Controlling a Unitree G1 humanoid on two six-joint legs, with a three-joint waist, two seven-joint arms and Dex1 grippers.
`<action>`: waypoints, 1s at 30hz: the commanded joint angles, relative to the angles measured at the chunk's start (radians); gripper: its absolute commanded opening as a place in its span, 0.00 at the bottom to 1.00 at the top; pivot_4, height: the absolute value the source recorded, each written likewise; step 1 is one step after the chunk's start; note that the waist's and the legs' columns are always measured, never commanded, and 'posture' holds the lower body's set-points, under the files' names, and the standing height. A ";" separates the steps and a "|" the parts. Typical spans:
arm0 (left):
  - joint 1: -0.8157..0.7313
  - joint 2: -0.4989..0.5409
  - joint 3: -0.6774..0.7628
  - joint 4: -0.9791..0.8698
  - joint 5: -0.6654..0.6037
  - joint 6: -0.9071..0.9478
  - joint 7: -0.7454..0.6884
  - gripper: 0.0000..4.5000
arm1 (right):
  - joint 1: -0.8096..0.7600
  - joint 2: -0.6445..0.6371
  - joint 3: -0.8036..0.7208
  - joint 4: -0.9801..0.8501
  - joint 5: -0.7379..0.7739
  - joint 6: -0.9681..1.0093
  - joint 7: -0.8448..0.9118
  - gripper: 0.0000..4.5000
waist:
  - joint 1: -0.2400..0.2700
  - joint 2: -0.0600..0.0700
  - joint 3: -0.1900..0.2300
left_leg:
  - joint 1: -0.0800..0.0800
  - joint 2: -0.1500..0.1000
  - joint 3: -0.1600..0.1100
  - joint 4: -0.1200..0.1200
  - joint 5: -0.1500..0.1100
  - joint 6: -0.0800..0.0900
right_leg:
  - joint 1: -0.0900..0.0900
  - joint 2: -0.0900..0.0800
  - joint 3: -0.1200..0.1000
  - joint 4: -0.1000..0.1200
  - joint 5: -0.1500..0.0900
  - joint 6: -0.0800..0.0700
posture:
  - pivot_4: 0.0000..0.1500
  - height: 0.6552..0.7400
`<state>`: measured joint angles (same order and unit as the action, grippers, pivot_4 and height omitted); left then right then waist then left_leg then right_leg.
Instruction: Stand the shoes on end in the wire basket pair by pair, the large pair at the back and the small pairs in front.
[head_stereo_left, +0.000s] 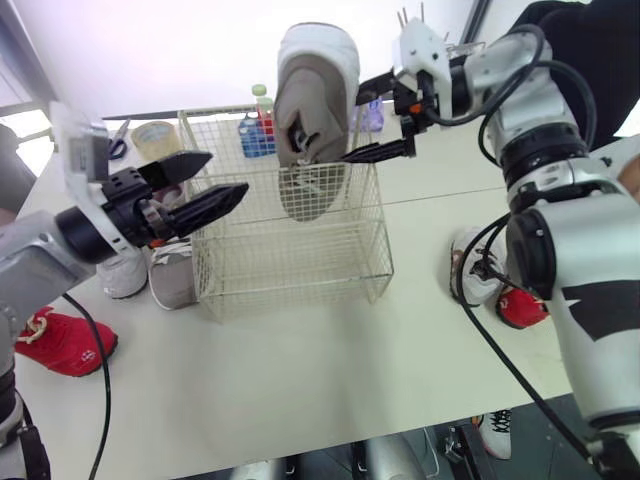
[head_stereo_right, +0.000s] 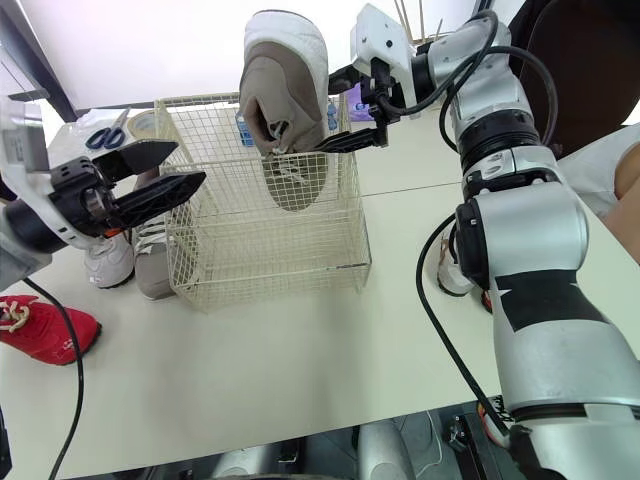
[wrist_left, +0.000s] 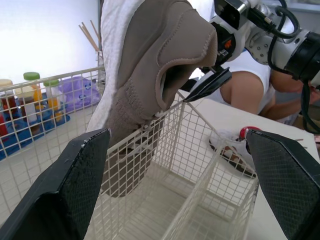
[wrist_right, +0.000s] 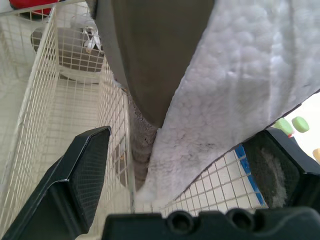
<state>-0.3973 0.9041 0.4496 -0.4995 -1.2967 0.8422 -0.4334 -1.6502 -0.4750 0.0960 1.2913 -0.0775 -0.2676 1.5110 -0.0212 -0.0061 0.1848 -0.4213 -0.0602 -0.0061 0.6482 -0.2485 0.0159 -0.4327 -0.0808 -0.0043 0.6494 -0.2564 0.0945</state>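
A large taupe shoe (head_stereo_left: 315, 110) with a white sole stands toe down at the back of the wire basket (head_stereo_left: 300, 265), its heel well above the rim. My right gripper (head_stereo_left: 352, 120) reaches in from the right, open, its fingers straddling the shoe's sole edge; in the right wrist view a gap shows beside one finger (wrist_right: 85, 170). My left gripper (head_stereo_left: 228, 172) hovers open at the basket's left side, holding nothing. A small grey-white shoe, a large taupe shoe and a red shoe (head_stereo_left: 65, 340) lie left of the basket. A white shoe (head_stereo_left: 472, 262) and a red one (head_stereo_left: 520, 305) lie to the right.
Behind the basket are a tape roll (head_stereo_left: 152, 133), scissors (head_stereo_left: 118, 142), a blue rack of bottles (head_stereo_left: 258, 130) and a purple item (head_stereo_left: 370, 115). A person (head_stereo_right: 620, 170) sits at the table's right end. Another shoe (head_stereo_left: 495, 430) lies on the floor below the table's front edge.
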 joint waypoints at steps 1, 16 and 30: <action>-0.015 0.010 0.016 -0.012 -0.001 -0.018 -0.004 1.00 | -0.070 -0.041 -0.013 -0.045 -0.003 -0.032 -0.005 0.99 | 0.001 0.000 0.000 | 0.000 0.000 0.000 0.000 0.000 0.000 | 0.000 0.000 0.000 0.000 0.000 0.000 | 1.00 1.00; 0.086 0.144 0.184 0.052 0.092 -0.009 -0.088 1.00 | -0.109 -0.143 -0.155 -0.154 0.195 0.116 0.084 0.99 | -0.004 0.001 0.000 | 0.000 0.000 0.000 0.000 0.000 0.000 | 0.000 0.000 0.000 0.000 0.000 0.000 | 1.00 1.00; -0.173 0.279 -0.069 0.665 0.553 -0.083 -0.181 1.00 | 0.409 -0.109 -0.128 -1.207 0.668 0.776 -0.041 0.99 | 0.013 0.000 0.000 | 0.000 0.000 0.000 0.002 -0.002 0.004 | 0.001 -0.001 -0.001 0.001 0.000 0.000 | 1.00 1.00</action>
<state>-0.5249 1.1811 0.4222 0.1018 -0.8028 0.7779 -0.6100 -1.2348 -0.5817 -0.0085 0.1426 0.5572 0.4855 1.5037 -0.0084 -0.0060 0.1847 -0.4215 -0.0598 -0.0064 0.6504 -0.2508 0.0203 -0.4320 -0.0814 -0.0050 0.6509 -0.2563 0.0945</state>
